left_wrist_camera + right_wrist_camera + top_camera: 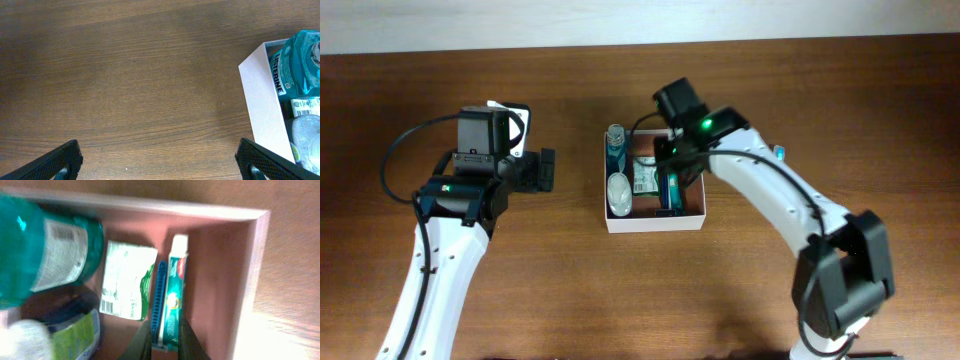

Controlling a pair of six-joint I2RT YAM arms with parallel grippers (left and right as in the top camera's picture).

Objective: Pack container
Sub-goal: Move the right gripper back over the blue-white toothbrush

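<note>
Right end effector [165,342] is nearly shut above the toothpaste tube [175,295] near the container [252,280] wall; left end effector [157,150] spread wide over the tabletop [125,75].

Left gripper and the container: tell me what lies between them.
Nothing but bare wooden table between the left gripper and the container; the left wrist view shows it.

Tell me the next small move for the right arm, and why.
Probably spread the fingers of the right end effector before any lift. They flank the ends of the toothpaste and the toothbrush, which both lie inside the container along its wall, so they look placed. Whether the fingers pinch them is unclear.
</note>
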